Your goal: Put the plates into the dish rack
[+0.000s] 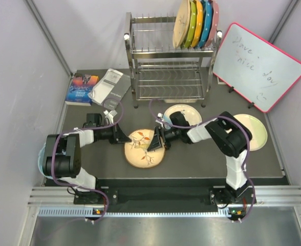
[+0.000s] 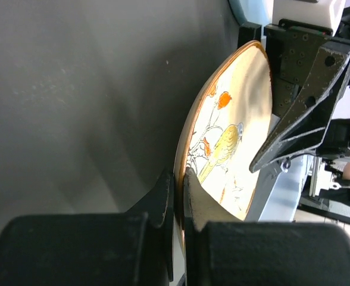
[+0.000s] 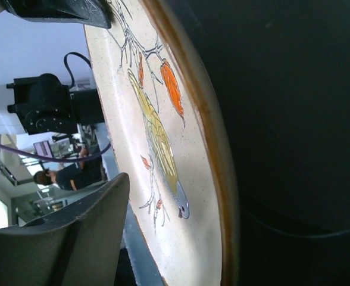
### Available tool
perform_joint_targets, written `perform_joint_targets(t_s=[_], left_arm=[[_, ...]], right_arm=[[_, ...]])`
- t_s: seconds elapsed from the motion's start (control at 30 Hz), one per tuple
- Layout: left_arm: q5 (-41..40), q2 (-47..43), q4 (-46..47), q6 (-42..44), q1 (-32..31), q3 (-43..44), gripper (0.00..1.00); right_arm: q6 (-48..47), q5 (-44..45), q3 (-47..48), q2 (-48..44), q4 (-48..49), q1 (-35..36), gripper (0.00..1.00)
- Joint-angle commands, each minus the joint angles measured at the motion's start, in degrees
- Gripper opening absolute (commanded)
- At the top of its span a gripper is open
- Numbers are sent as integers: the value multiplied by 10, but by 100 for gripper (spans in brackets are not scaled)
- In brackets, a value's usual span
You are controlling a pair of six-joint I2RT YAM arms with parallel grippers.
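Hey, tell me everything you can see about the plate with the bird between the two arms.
The bird plate is round, cream, glazed-looking ceramic with a brown-orange rim, painted with a yellow bird on thin branches and orange leaves. It faces up near the table's front middle; whether it is lifted is unclear. The left hand is shut on its left rim; the right hand straddles the right rim, not visibly clamped.

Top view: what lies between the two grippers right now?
The bird plate, seen in the top view: the left gripper pinches one rim, and the right gripper reaches its opposite edge.
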Motion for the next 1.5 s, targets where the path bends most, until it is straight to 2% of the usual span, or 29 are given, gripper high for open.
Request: perform_joint_targets(t_s=[0.0,0.1,0.13,0.17,0.23,0.3,0.33,0.37,0.47,0.53,0.57,0.6,0.67,0.73,0.83,0.87,0.93,1.0,1.03,1.2,1.23,1.3,1.33,1.37,1.4,1.43,1.47], left_arm=[[126,-33,-21,-25,-24,17,0],[116,-31,-14,-37,-24,18,0],[113,-28,-18,-36,-25,21,0],[110,-27,-30,-33,-25,24,0],[86,-29,-60,-20,-27,40,13],[48,-32,-139,37,-27,74,34],[29,-39,-163,58,-27,84,50],[13,-46,-187,96,-26,94,53],[-11,-68,-235,140,-15,130,58],[-5,-92,-251,146,8,156,60],[-5,-103,-254,167,12,164,80],[-6,-114,-261,177,16,181,94],[-15,-155,-286,214,23,201,99],[-36,-200,-296,226,24,232,99],[-116,-256,-276,198,24,254,99],[-181,-271,-265,172,24,253,99],[-254,-313,-248,137,23,240,99],[-291,-336,-235,146,24,219,99],[-300,-354,-232,166,24,211,99],[-347,-377,-197,151,24,171,99],[-360,-376,-192,122,23,166,99],[-378,-374,-175,95,24,156,99],[-400,-370,-171,61,24,153,99],[-404,-367,-170,50,23,152,98],[-404,-365,-170,45,24,152,98],[-400,-360,-173,40,23,153,97],[-399,-358,-175,35,24,154,97]], right_arm=[[-25,25,-18,-65,12,2,53],[-10,23,-9,-70,16,-30,39],[-4,22,-3,-72,22,-33,24],[0,16,12,-74,29,-33,16],[-8,13,41,-87,14,-33,0],[-34,12,55,-115,-31,-38,0],[-49,17,69,-129,-52,-40,0],[-69,24,82,-143,-111,-41,0],[-210,58,142,-187,-258,-47,0],[-245,73,162,-214,-299,-55,0],[-257,82,166,-222,-324,-59,0],[-282,99,170,-238,-337,-65,0],[-345,138,199,-252,-393,-69,0],[-382,169,242,-272,-446,-72,0],[-428,240,326,-295,-511,-79,0],[-441,264,350,-308,-523,-80,0],[-445,287,425,-319,-545,-80,0],[-451,318,482,-325,-556,-77,0],[-452,322,540,-323,-564,-77,0],[-452,389,690,-299,-546,-65,0],[-451,409,725,-294,-529,-62,0],[-453,520,737,-288,-489,-38,0],[-478,567,729,-290,-425,-26,0],[-520,651,718,-291,-382,-12,0],[-546,692,707,-289,-336,15,0],[-575,731,684,-285,-228,27,0],[-628,789,684,-262,-179,36,0]])
